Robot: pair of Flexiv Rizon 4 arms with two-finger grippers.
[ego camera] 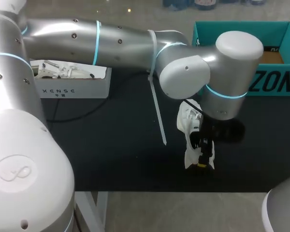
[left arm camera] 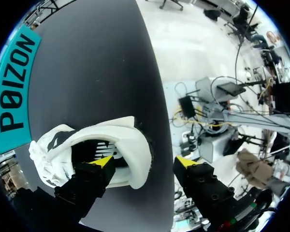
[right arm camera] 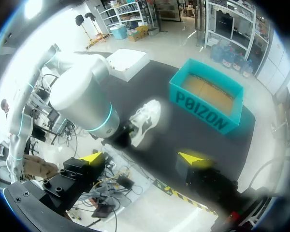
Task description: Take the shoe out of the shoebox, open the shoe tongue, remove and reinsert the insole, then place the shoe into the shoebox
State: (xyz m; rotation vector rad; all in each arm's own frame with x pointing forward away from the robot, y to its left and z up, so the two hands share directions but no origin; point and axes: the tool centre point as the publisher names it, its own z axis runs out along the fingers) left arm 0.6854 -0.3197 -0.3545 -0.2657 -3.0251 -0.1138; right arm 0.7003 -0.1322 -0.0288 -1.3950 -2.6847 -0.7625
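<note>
Left wrist view is showing the relation that matters: the left gripper (left arm camera: 144, 162) is standing released, one yellow-tipped finger dipping into the mouth of the white shoe (left arm camera: 130, 145) and the other hanging outside the heel, over the black table (left arm camera: 101, 58), so the heel wall is sitting between the fingers without being pinched. The shoe's long axis is running along the line joining the two fingers, the laced toe end lying beyond the inner finger and the heel toward the outer one. It is lying out of the teal shoebox (left arm camera: 14, 87), which is standing ahead of and to the toe side of this gripper, apart from the shoe. The left arm is plainly the nearer one; the right gripper (right arm camera: 142, 159) is hanging well back from the shoe with its fingers spread and nothing between them. I judge that closing on the heel wall or reaching deeper for the insole is turning on that inner finger. Large dark lettering is running along the shoebox's side, and small print is marking a white box (ego camera: 75, 87) far off to the left gripper's side
</note>
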